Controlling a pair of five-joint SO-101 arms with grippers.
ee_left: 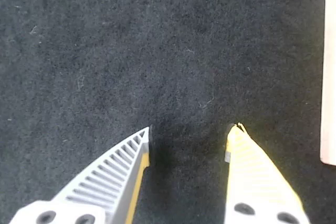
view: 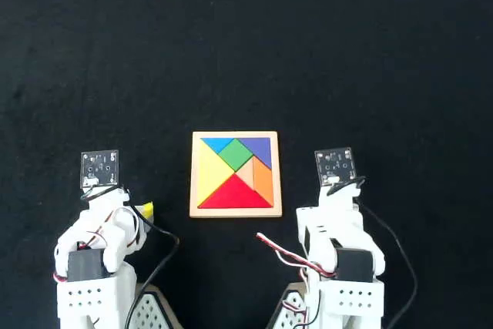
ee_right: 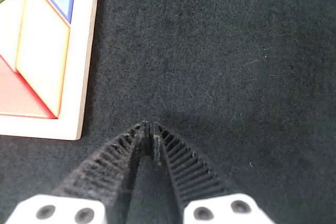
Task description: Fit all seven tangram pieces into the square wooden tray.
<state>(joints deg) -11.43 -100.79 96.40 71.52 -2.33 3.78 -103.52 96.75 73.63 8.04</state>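
Snugly, seven pieces, one wooden tray

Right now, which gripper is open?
The left gripper: its jaws stand apart over the black cloth, while the right gripper has its jaws shut together.

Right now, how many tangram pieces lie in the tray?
7, all inside the tray: blue far-left, purple far-right, green between them, yellow left, orange right, peach centre, red nearest.
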